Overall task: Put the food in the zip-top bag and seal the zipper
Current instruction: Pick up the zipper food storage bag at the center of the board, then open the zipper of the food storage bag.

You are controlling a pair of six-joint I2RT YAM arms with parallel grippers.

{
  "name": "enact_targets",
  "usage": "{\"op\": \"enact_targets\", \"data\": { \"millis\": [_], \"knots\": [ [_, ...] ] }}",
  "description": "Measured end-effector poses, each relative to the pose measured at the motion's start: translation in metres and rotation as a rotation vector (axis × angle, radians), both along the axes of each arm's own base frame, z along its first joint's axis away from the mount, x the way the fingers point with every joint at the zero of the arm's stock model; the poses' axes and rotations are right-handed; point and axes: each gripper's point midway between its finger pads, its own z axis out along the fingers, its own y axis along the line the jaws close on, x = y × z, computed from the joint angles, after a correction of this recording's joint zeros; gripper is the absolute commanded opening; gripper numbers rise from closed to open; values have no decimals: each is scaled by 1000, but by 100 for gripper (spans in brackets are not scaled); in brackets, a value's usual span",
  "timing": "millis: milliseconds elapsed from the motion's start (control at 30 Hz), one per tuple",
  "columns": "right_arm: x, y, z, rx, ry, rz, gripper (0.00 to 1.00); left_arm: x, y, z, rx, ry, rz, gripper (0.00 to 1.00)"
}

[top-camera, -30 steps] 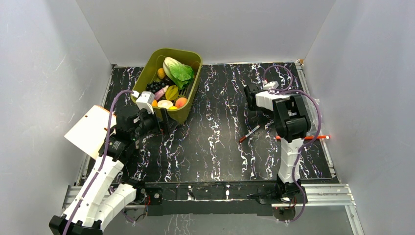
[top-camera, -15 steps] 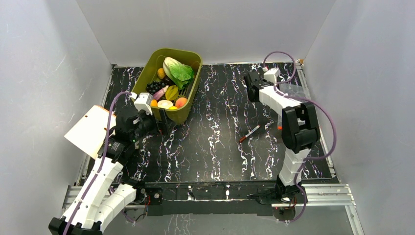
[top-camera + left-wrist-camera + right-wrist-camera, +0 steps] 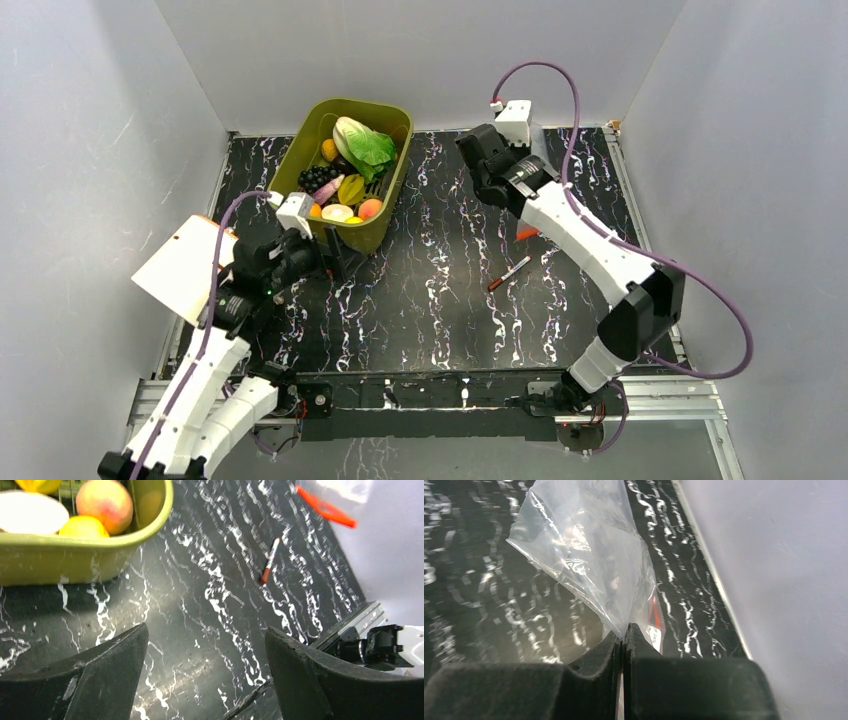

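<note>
The food lies in an olive-green bin: a green-white cabbage, dark grapes, a yellow piece and a peach-coloured piece, which also shows in the left wrist view. My right gripper reaches to the back middle of the table. In its wrist view it is shut on a fold of the clear zip-top bag. Part of the red zipper shows behind the fingers, and a short piece shows under the arm. My left gripper is open and empty by the bin's near corner.
A small red-and-white pen lies on the black marbled table, right of centre; it also shows in the left wrist view. A white card leans at the left wall. Grey walls close three sides.
My right arm has swung from the right edge up and left toward the back middle, dragging the bag with it. The red strip has moved left. The left arm has hardly moved.
</note>
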Motion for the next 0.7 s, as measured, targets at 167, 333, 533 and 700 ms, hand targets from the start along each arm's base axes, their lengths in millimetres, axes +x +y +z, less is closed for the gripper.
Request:
{"op": "enact_targets", "data": {
  "millis": [167, 333, 533, 700],
  "knots": [
    [-35, 47, 27, 186, -22, 191, 0, 9, 1, -36, 56, 179, 36, 98],
    [-82, 122, 4, 557, 74, 499, 0, 6, -30, -8, -23, 70, -147, 81],
    [-132, 191, 0, 1129, 132, 666, 0, -19, -97, -24, 103, -46, -423, 72],
    [-138, 196, 28, 1333, 71, 613, 0, -49, -123, -30, 185, -233, -614, 73]
  ]
}}
